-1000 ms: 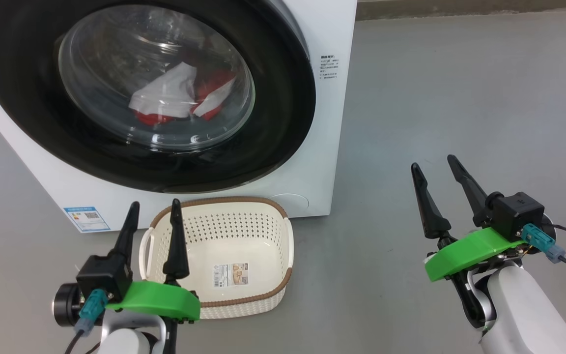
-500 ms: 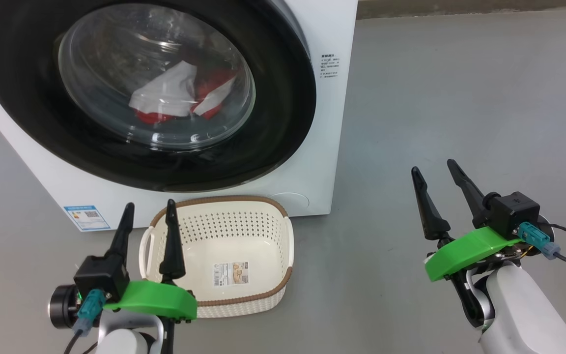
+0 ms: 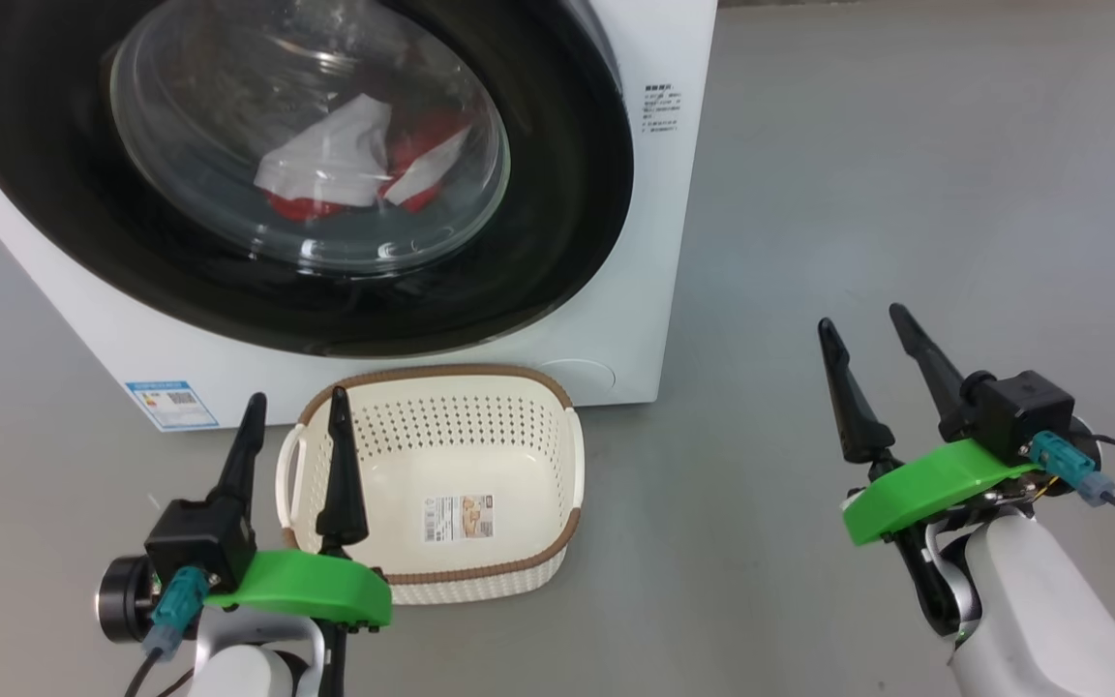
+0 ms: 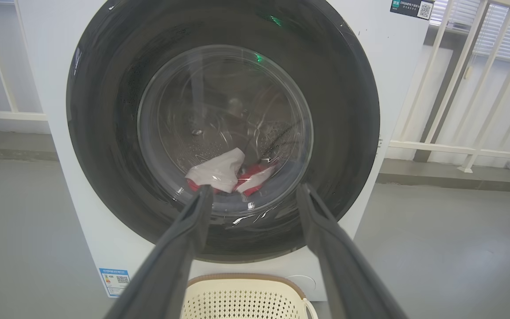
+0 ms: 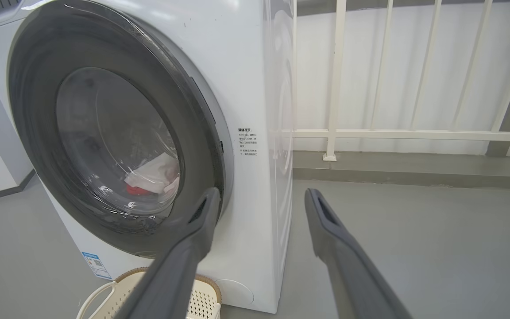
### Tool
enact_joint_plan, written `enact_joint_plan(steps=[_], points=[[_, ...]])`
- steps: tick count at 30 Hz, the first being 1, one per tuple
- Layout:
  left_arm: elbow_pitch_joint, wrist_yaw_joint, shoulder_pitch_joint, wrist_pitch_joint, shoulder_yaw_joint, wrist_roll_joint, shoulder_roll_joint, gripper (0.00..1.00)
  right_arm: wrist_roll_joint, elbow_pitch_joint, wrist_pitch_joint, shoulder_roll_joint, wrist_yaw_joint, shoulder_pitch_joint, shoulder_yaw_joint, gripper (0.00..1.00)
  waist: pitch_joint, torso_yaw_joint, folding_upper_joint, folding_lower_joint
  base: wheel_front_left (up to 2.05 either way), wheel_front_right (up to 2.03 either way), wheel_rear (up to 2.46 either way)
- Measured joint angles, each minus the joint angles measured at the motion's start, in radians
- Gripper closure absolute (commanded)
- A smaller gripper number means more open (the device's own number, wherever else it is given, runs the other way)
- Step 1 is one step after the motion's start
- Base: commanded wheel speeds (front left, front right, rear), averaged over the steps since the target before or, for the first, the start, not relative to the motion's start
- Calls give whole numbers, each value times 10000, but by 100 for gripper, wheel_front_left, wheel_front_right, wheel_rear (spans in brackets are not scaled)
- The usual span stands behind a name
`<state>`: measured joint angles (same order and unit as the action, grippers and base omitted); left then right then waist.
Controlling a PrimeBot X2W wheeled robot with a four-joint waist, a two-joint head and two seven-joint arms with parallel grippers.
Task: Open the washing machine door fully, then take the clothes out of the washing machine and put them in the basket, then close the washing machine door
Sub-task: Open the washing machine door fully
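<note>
Head view: washing machine door [image 3: 557, 194] closed on washing machine [image 3: 659, 271]; clothes [image 3: 345, 169], red and white, apparently bunched low inside. Cream basket [image 3: 441, 373] on floor [image 3: 858, 145] at machine's front edge. Both left gripper [image 3: 296, 405] and right gripper [image 3: 859, 318]: fingers spread, holding nothing.

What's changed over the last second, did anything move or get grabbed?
Both grippers moved slightly, and the head camera shifted a little. The washing machine and the basket slid up and right together in its view, so neither of them moved. Nothing was taken hold of or let go. The left gripper and right gripper stay open and empty. The door stays shut with the clothes behind its glass.
</note>
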<state>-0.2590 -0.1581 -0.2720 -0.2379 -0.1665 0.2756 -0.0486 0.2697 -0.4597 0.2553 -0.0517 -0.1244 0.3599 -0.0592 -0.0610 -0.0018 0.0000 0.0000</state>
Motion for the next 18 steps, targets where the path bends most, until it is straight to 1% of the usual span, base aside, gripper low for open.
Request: enact_joint_plan(steps=[11, 12, 13, 14, 15, 17, 18], points=[[395, -2, -265, 0, -255, 2, -2, 0, -29, 215, 2, -10, 0, 814, 347, 0, -752, 250, 0, 0, 0, 0, 0], [424, -2, -299, 0, -270, 8, -2, 0, -29, 209, 2, -10, 0, 912, 407, 11, -824, 287, 0, 0, 0, 0, 0], [456, -2, -331, -2, -284, 25, -2, 0, -21, 205, 2, -15, 0, 1011, 441, 40, -895, 326, 0, 0, 0, 0, 0], [506, -2, -346, -2, -301, 54, 0, 0, 23, 180, 2, -23, 0, 1127, 451, 60, -969, 365, 0, 0, 0, 0, 0], [545, -2, -348, -4, -320, 75, 0, 0, 46, 123, 2, -23, 0, 1241, 449, 69, -1041, 401, 0, 0, 0, 0, 0], [648, -2, -349, -13, -362, 77, 0, 0, 311, -33, 2, -21, 0, 1509, 435, 100, -1194, 467, 0, 0, 0, 0, 0], [731, -2, -351, -13, -383, 77, 2, 0, 389, -134, 2, -25, 0, 1662, 426, 100, -1274, 496, 0, 0, 0, 0, 0]])
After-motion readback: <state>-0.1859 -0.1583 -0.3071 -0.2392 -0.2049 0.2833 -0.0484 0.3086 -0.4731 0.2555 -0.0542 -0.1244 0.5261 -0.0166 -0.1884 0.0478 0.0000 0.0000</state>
